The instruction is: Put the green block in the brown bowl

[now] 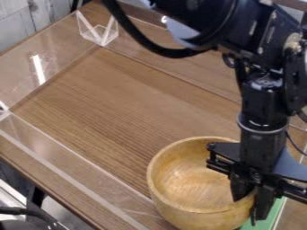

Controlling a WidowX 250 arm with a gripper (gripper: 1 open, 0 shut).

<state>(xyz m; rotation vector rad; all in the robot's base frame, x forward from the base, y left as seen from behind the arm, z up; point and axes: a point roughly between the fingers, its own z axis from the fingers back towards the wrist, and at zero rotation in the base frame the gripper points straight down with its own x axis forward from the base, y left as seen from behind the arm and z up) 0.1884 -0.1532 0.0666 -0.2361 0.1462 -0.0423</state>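
Note:
The brown bowl (168,162), round and light wood with grain rings inside, stands at the front right of the wooden table. Just right of its rim a sliver of the green block (277,214) shows at the picture's lower right edge, low by the tabletop. My gripper (256,213) points steeply down astride the bowl's right rim. Its dark fingers stand either side of the rim, with one tip inside the bowl and one outside. The arm hides most of the block.
Clear plastic walls (48,63) fence the wooden table (120,99) on the left and back. A clear folded stand (96,31) sits at the far corner. Black cables hang from the arm at the top. The table's front edge runs close below the bowl.

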